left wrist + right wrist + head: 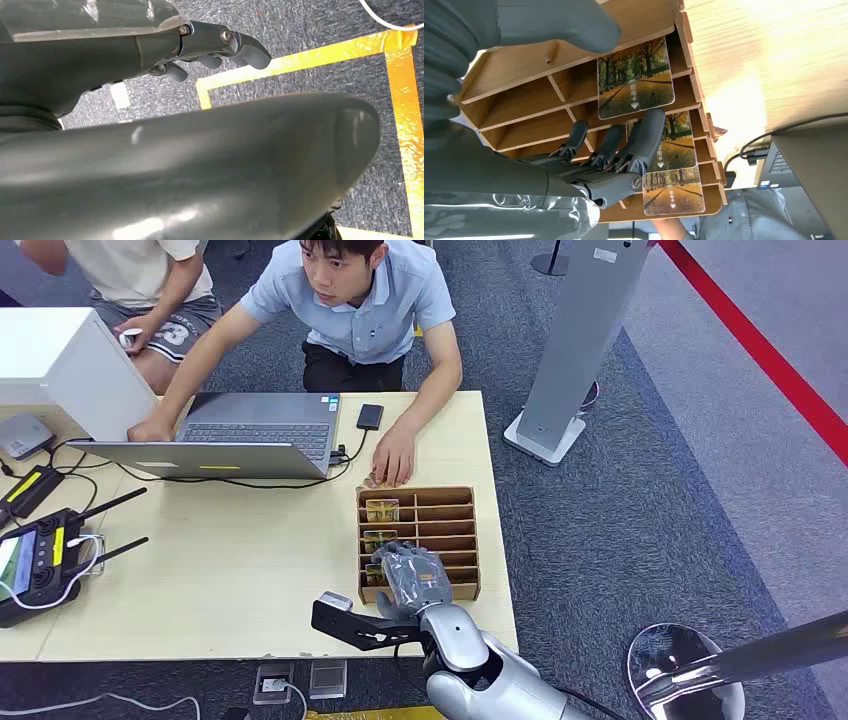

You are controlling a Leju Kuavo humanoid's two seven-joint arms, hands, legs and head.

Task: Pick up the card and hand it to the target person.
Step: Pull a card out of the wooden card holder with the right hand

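Note:
A wooden slotted card rack [445,530] stands at the right end of the table, with three tree-picture cards in its left column [381,510]. My right hand [412,580] lies over the rack's near end. Close up, its dark fingers [644,137] reach the edge of the nearest card [635,80], while the thumb [549,25] stays apart above it and grips nothing. Two more cards [676,142] sit beyond. The person in a blue shirt [365,300] sits across the table, one hand [393,455] resting by the rack. My left hand [220,50] hangs above the carpet, holding nothing.
An open laptop [260,430] and a small black box cabled to it lie before the person. A remote controller [40,560] sits at the table's left, a white box [70,365] behind it. A second person [150,280] sits at back left. A grey stand [575,340] rises at right.

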